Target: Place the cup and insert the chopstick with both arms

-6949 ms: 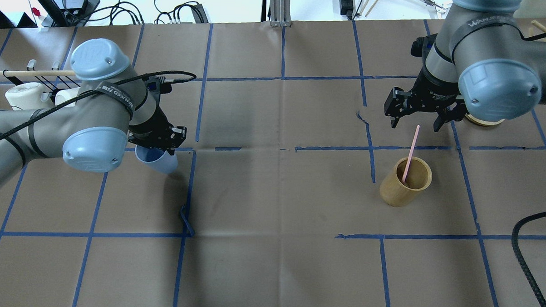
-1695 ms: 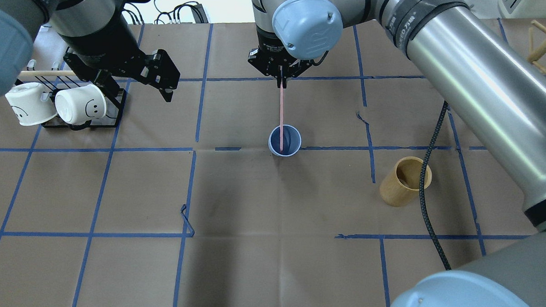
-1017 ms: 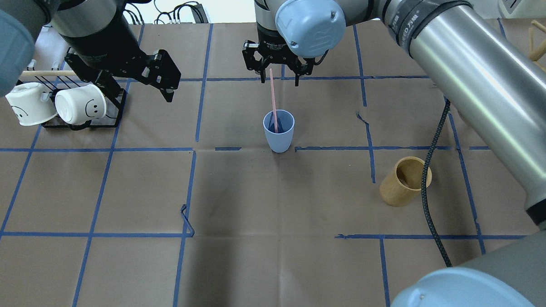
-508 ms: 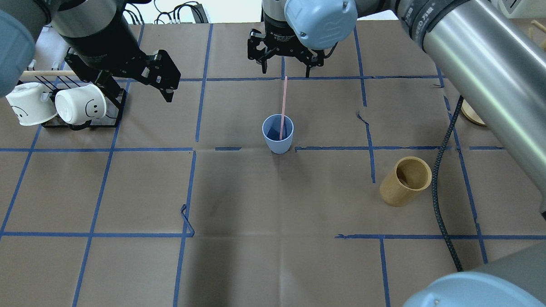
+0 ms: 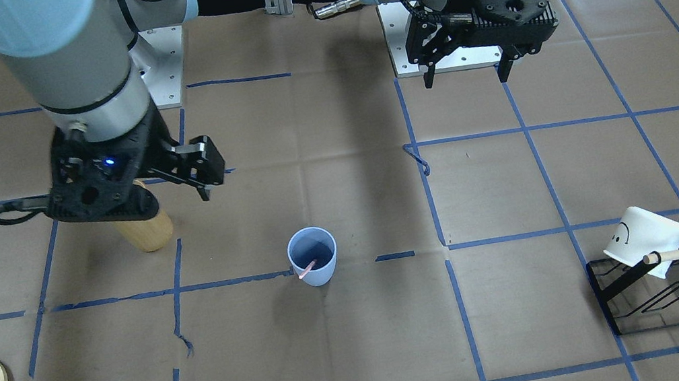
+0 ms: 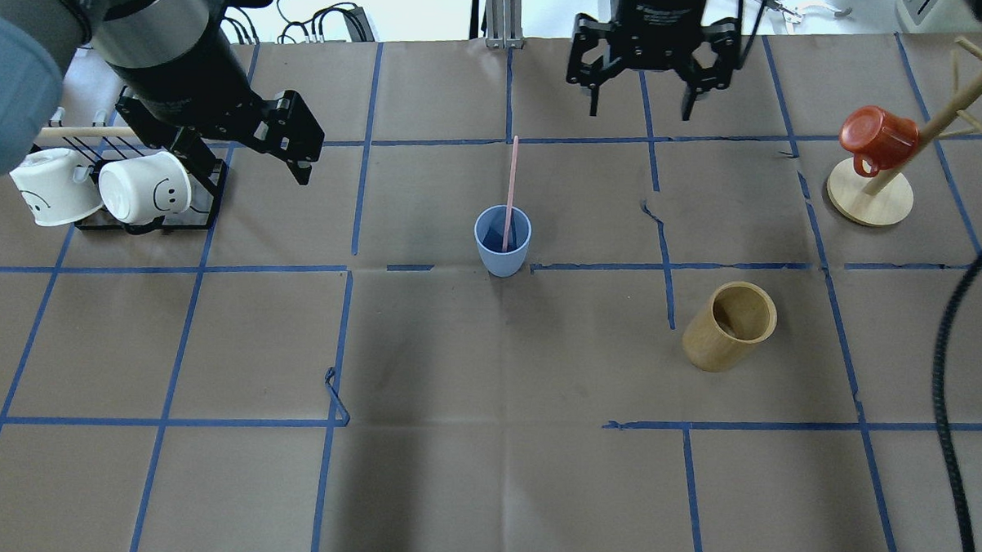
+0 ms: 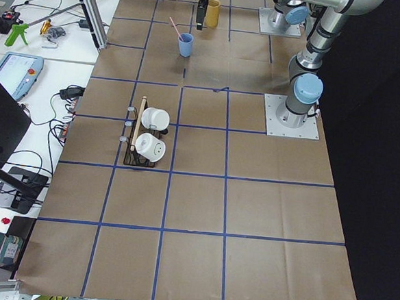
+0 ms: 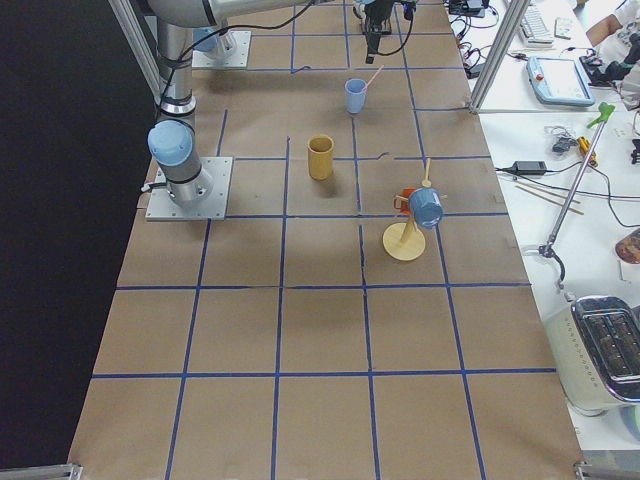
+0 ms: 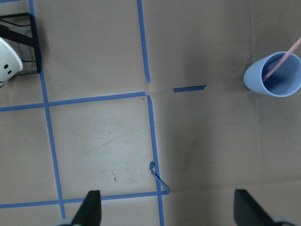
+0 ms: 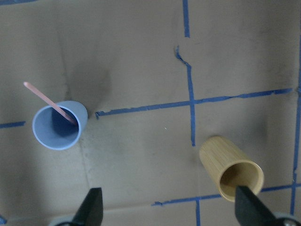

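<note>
1. Right tool [image 6: 640, 110]: spread wide, pinching nothing, hanging high over the bench [image 6: 484, 472].
2. Left tool [image 5: 467, 78]: likewise spread, holding nothing, raised near the mug rack [image 6: 146, 215].
3. Blue cup [image 6: 502, 242]: upright mid-bench beside a tape crossing, pink chopstick [image 6: 510, 187] inside, leaning on the rim.
4. Bamboo holder [image 6: 730, 325]: well apart from the cup, on the right arm's side, with only bare paper between them.

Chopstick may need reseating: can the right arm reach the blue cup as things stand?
Probably yes. The right gripper, jaws open, hangs above the table with nothing between it and the blue cup; mind the chopstick leaning out of it.
</note>
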Motion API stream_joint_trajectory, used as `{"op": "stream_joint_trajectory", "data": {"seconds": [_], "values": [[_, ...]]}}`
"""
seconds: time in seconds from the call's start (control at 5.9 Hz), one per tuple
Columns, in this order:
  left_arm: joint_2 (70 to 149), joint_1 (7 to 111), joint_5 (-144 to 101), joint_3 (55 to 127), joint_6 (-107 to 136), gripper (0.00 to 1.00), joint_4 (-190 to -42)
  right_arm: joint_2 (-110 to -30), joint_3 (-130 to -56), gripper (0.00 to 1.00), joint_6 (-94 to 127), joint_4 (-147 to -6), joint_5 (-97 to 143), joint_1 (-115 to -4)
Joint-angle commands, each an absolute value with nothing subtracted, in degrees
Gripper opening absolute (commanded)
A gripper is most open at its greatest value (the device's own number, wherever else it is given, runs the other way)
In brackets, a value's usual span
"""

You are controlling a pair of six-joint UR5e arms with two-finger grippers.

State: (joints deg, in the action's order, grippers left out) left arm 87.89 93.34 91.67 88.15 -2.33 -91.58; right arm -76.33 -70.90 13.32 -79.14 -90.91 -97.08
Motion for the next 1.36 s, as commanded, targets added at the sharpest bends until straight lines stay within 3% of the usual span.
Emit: {"op": "stream_joint_trajectory", "data": {"seconds": [0.0, 0.17, 1.19], "values": [[87.80, 93.34, 91.67, 88.15, -2.29, 0.99, -91.67, -87.22, -83.77, 1.00, 9.58, -80.12, -90.88, -92.39], [87.80, 93.25, 91.41, 88.07, -2.02, 0.99, -91.76, -89.19, -88.37, 1.00, 9.67, -85.99, -90.79, -91.59], [87.89, 92.37, 91.14, 87.89, -1.67, 0.99, -93.52, -88.68, -85.69, 1.00, 10.28, -86.48, -91.05, -91.76]]}}
